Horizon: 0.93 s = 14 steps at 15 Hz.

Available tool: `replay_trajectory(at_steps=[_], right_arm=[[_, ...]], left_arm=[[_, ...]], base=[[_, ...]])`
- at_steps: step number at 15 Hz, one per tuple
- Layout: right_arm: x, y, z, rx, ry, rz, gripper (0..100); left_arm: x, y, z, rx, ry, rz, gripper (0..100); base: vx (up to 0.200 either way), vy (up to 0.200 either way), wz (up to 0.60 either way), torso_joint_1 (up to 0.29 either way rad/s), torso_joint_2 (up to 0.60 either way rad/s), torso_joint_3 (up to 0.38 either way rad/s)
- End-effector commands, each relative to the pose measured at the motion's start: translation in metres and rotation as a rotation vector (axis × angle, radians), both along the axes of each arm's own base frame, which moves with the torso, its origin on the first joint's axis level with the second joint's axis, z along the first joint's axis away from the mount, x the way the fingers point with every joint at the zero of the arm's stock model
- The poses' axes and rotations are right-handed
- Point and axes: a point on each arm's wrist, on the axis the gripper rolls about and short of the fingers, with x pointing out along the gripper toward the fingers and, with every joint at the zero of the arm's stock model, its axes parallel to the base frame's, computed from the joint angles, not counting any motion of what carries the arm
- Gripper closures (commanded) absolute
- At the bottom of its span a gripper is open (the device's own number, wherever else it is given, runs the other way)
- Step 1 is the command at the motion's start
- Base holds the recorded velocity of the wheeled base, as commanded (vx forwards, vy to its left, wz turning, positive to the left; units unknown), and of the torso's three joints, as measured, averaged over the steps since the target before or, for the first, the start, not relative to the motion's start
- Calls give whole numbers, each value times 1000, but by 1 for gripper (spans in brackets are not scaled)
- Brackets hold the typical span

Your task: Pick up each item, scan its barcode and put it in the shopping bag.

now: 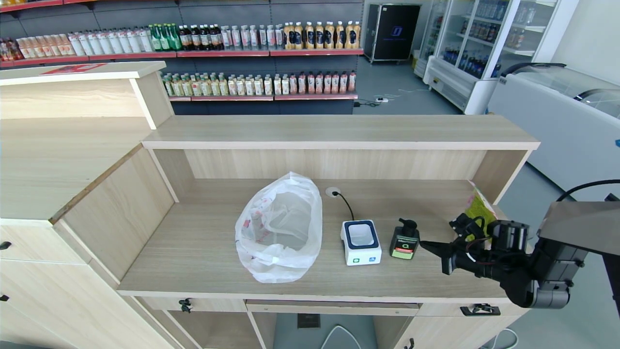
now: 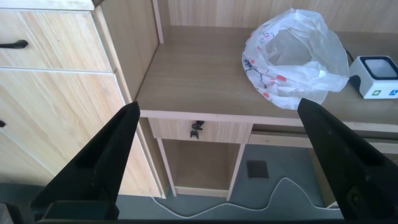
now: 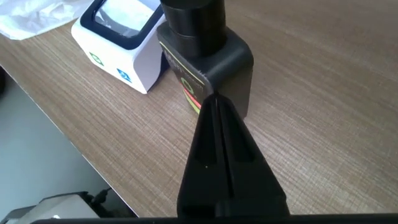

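On the bench (image 1: 193,252) the dark pump bottle (image 1: 405,241) stands upright just beside the white scanner (image 1: 361,241), with the open shopping bag (image 1: 281,228) on the scanner's other side. I see my right jaws pressed together, gripping nothing, their tips close to the bottle's side. My left jaws are spread wide and empty, out beyond the bench's front edge.

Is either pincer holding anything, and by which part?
Nothing is held. The left pincer is open and empty; the right pincer is shut, tip beside the black bottle.
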Motion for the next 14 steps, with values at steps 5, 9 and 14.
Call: replay_trajectory(at_steps=[5,9,14], right_arm=[[-9,-1,0,-4,-19,-2,100],[-14,0,6,-63,-76,19,100],[-5,-2,15,-88,-136,18,0]], left_arm=[[0,0,0,-1,0,0,0],[0,0,0,-1,0,0,0],[0,0,0,-1,0,0,0]], base=[[0,0,0,0,0,0],[0,0,0,0,0,0],[0,0,0,0,0,0]])
